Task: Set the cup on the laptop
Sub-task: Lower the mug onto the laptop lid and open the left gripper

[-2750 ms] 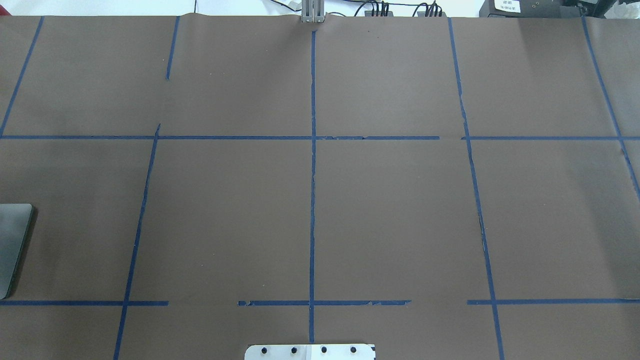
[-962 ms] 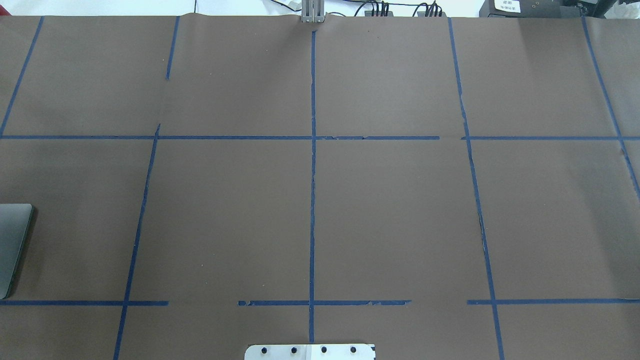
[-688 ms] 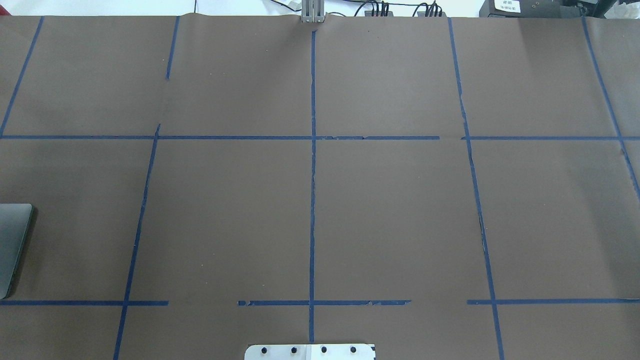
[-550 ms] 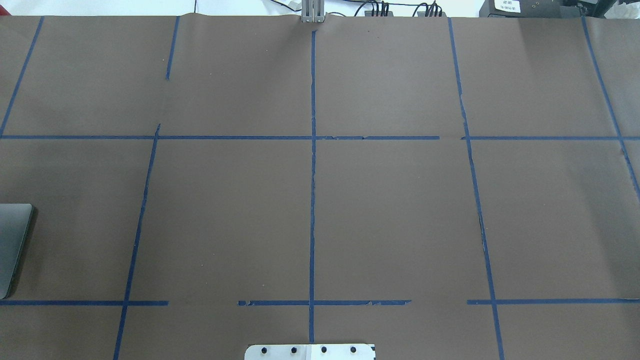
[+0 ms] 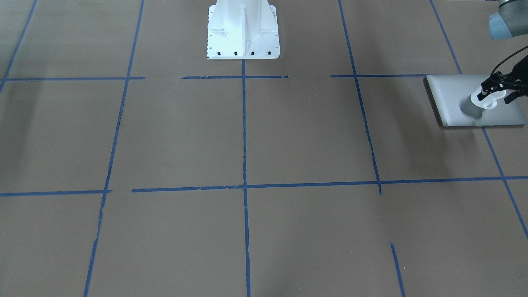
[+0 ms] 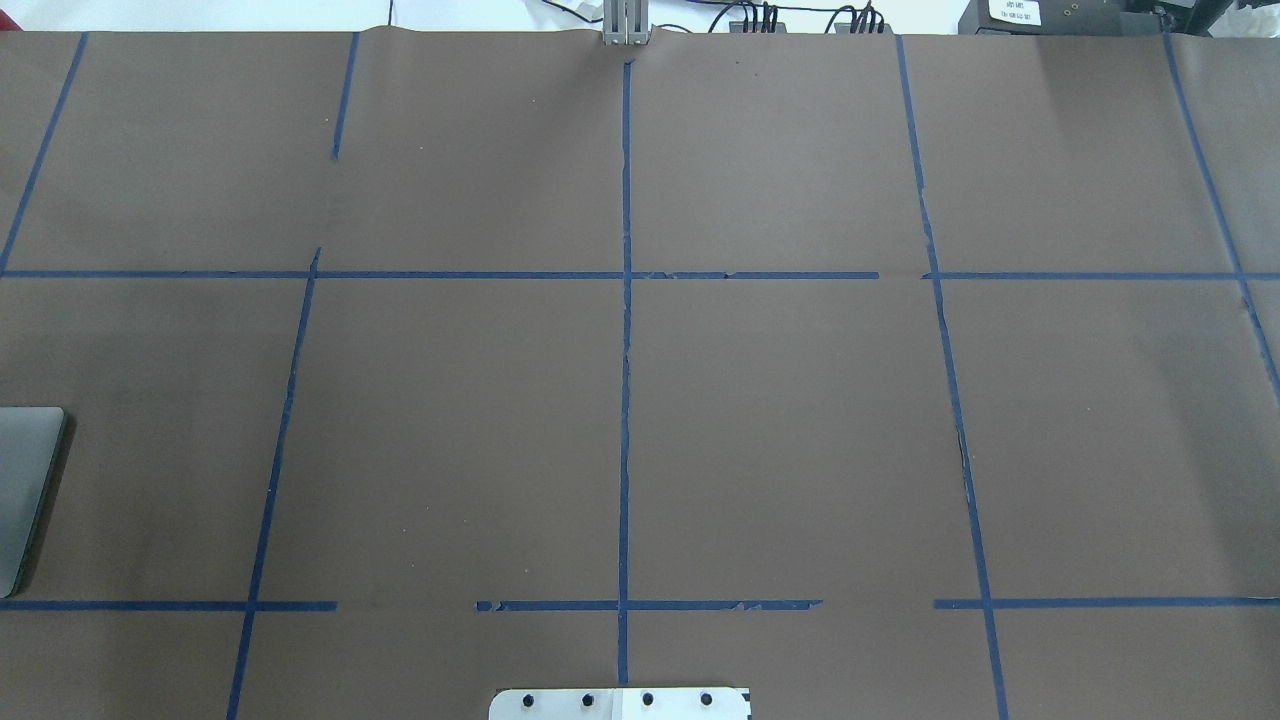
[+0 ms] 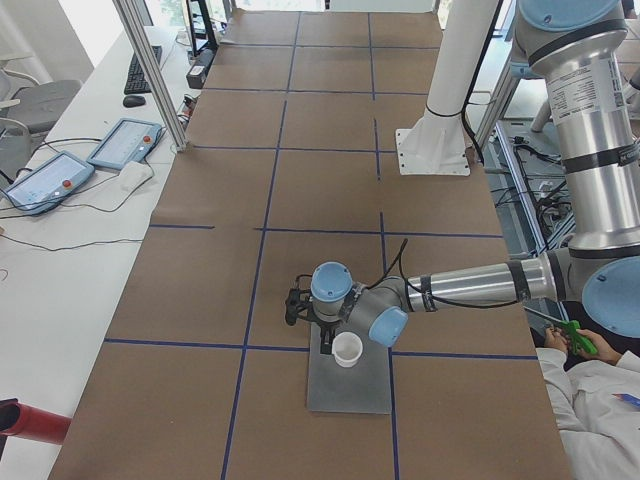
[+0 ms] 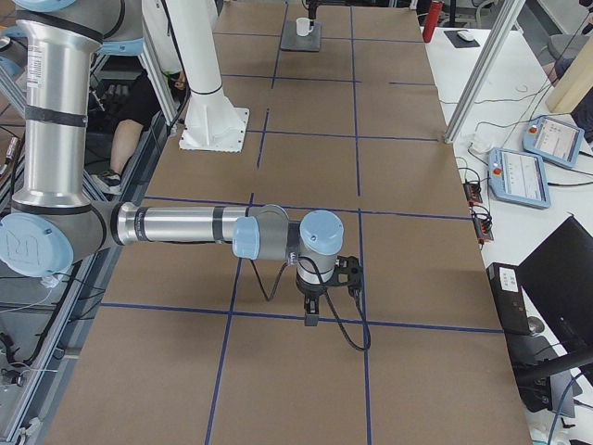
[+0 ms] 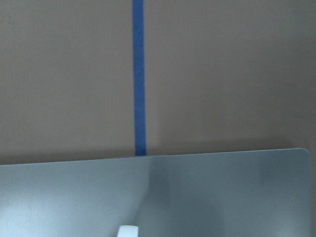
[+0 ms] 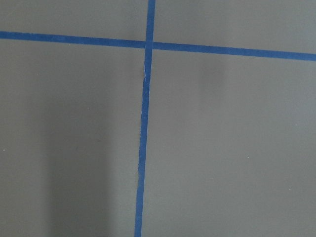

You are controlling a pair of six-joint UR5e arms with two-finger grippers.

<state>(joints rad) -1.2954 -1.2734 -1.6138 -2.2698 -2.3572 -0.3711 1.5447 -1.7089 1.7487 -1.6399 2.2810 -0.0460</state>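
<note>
The silver-grey laptop (image 5: 453, 95) lies flat at the table's end on my left side. Only its corner (image 6: 25, 490) shows in the overhead view. The small white cup (image 5: 488, 101) stands upright on its lid, as the exterior left view shows (image 7: 347, 349). My left gripper (image 5: 495, 95) points down over the cup, a dark finger on either side, wide open. The left wrist view shows the lid (image 9: 148, 197) and a sliver of the white rim (image 9: 129, 231). My right gripper (image 8: 310, 315) hangs low over bare table far from the laptop; I cannot tell whether it is open or shut.
The brown table cover carries a grid of blue tape lines (image 5: 244, 185). The white robot base (image 5: 242, 29) stands at the table's middle edge. Teach pendants (image 7: 125, 143) and a red object (image 7: 30, 425) lie beside the table. A person (image 7: 590, 400) sits by the robot.
In the overhead view the laptop's corner looks lighter than 2.8 s ago. Nothing else has visibly moved there.
</note>
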